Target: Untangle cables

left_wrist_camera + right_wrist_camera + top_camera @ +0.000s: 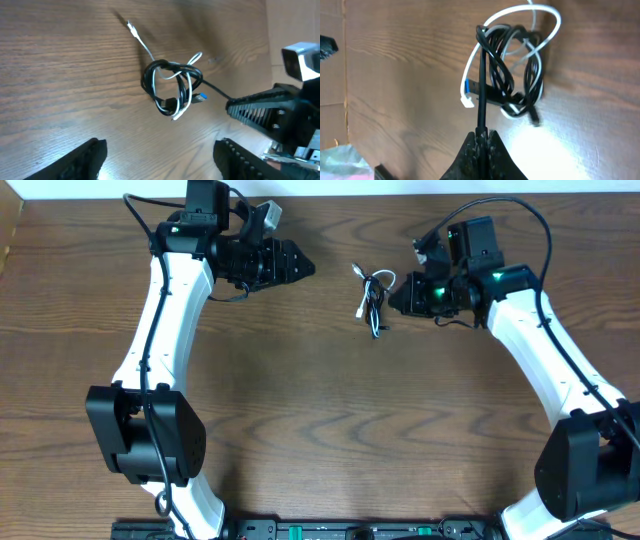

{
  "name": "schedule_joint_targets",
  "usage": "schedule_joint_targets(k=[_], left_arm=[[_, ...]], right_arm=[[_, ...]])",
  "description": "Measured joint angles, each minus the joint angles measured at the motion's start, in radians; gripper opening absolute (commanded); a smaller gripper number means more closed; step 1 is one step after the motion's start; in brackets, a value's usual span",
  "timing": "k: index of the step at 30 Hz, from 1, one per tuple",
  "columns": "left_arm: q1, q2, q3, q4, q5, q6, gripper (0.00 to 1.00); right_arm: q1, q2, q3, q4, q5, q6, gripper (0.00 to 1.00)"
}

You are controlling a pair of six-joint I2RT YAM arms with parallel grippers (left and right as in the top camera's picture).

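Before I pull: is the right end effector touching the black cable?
Touching. The right wrist view shows the right end effector shut on a taut strand of the black cable, which emerges from between its fingertips.

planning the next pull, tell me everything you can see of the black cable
Thin, glossy black cable, coiled in several loops and knotted with the white cable, hanging above the wooden table. One straight strand runs from the knot into the shut right gripper. A blue-tipped black plug shows at the bundle's edge.
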Motion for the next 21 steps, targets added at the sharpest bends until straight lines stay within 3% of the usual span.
schedule_joint_targets(k=[7, 16, 21], left_arm=[[0.0, 0.0, 0.0, 0.0, 0.005, 0.006, 0.74], [-0.095, 0.0, 0.0, 0.0, 0.008, 0.139, 0.76], [-0.109, 0.0, 0.0, 0.0, 0.03, 0.197, 0.76]], right_arm=[[-0.002, 0.0, 0.0, -0.037, -0.008, -0.003, 0.01], [-0.005, -0.03, 0.0, 0.007, -0.293, -0.272, 0.01], [-0.029, -0.132, 0.0, 0.008, -0.349, -0.318, 0.01]])
